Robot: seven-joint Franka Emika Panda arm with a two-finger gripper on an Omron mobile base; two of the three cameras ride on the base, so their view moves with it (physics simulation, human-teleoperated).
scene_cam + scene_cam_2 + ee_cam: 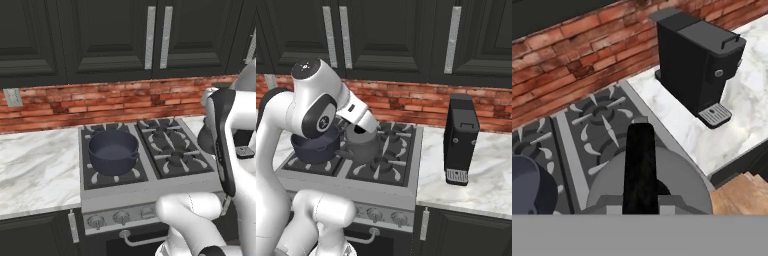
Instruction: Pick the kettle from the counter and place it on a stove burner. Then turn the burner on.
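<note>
The dark-grey kettle (362, 146) hangs from my gripper (641, 204) over the right half of the steel stove (387, 192), well above the grates. In the hand view its black arched handle (641, 160) runs straight up from between my fingers, which are shut on it, and its round body (679, 186) lies below. From the left base camera, only an edge of the kettle (204, 138) shows behind my forearm. The front right stove burner (378, 170) lies under and in front of it. The white marble counter (483, 175) stretches off to the right.
A dark-blue two-handled pot (113, 150) sits on the front left burner. A black coffee machine (460, 140) stands on the counter right of the stove. Control knobs (121, 216) line the stove front. A brick backsplash and dark cabinets stand behind.
</note>
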